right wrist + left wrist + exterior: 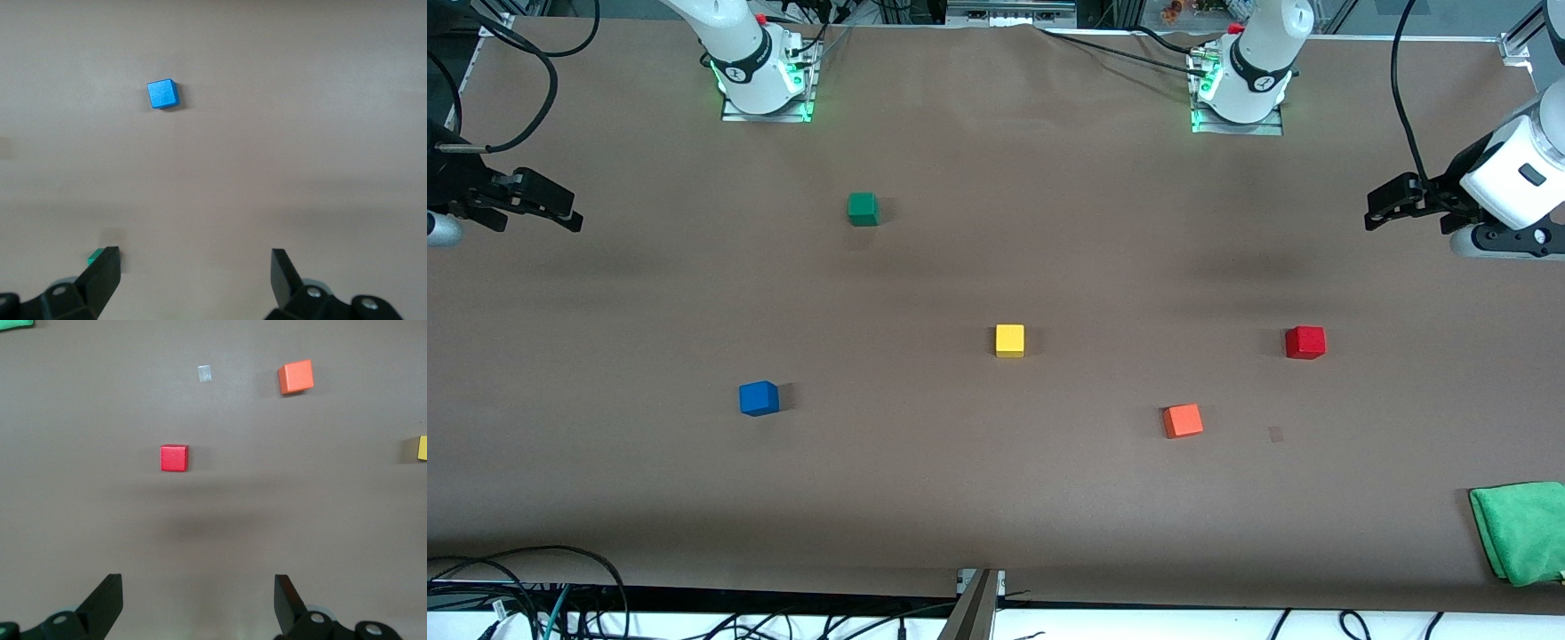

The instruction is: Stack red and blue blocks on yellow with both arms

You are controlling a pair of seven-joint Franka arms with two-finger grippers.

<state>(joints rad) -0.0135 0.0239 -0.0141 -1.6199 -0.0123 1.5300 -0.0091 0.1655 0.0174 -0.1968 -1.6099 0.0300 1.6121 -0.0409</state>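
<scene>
The red block (1304, 342) sits on the brown table toward the left arm's end; it also shows in the left wrist view (174, 458). The blue block (759, 398) sits toward the right arm's end and shows in the right wrist view (163, 94). The yellow cube (1009, 340) stands alone mid-table, and its edge shows in the left wrist view (422, 448). My left gripper (1376, 212) hangs open and empty over the table's left-arm end (199, 593). My right gripper (569, 213) hangs open and empty over the right-arm end (195, 267).
An orange cube (1183, 420) lies nearer the front camera between the yellow and red cubes. A green cube (863, 209) sits near the right arm's base. A folded green cloth (1522, 531) lies at the table's near corner on the left arm's end.
</scene>
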